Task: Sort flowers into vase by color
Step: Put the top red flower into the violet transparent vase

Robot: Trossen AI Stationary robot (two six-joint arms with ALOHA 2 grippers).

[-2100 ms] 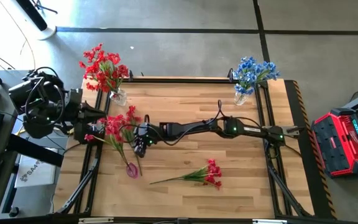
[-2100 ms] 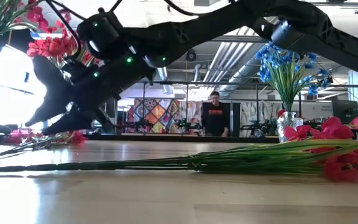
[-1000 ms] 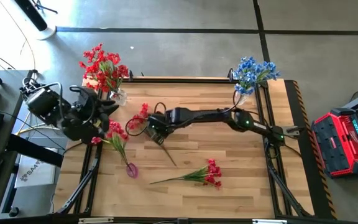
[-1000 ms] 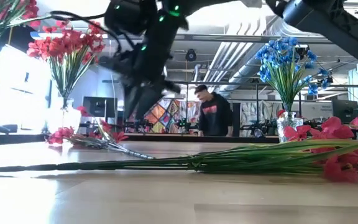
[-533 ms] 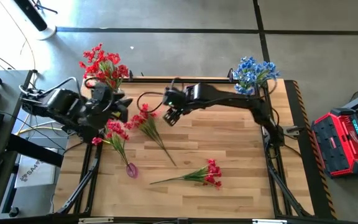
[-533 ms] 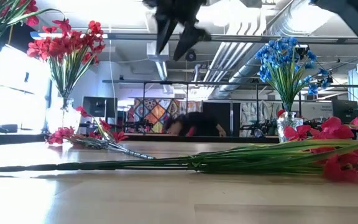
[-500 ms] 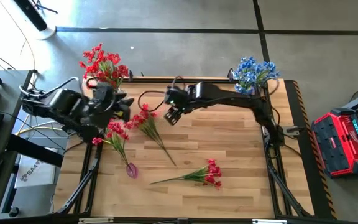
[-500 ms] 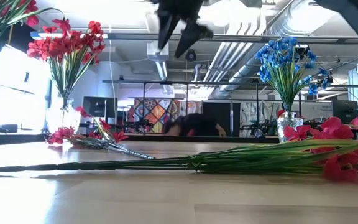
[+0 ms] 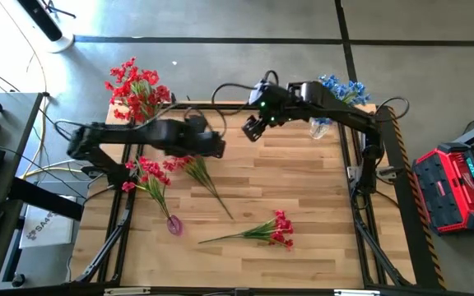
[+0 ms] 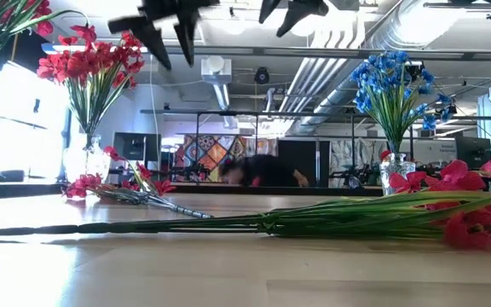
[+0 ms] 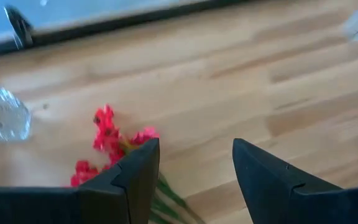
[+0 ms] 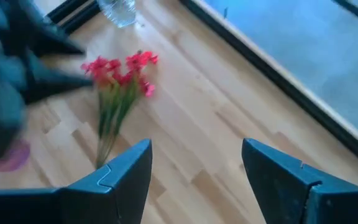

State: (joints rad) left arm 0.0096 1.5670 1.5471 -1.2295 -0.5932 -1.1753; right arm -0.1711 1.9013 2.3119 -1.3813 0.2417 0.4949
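Three red flower sprays lie flat on the wooden table: one (image 9: 194, 171) left of centre, one (image 9: 151, 177) by the left edge, one (image 9: 271, 230) near the front. More red flowers (image 9: 137, 89) stand in a glass vase (image 9: 156, 127) at the far left, and blue flowers (image 9: 337, 92) stand in a vase (image 9: 319, 127) at the far right. My left gripper (image 9: 220, 150) hangs open, high above the table, beside the centre-left spray (image 11: 110, 143). My right gripper (image 9: 252, 131) is open too, raised near the far edge, with nothing between its fingers.
A small pink thing (image 9: 174, 224) lies at the stem end of the left spray. Black frame rails (image 9: 245, 105) run along the table's edges. A red case (image 9: 455, 185) sits on the floor to the right. In the low view a person (image 10: 258, 173) shows beyond the table.
My right gripper has left the centre-left red spray, which now lies flat on the table. It has risen and swung toward the far right. My left gripper has reached from the table's left edge toward the right, high over the wood.
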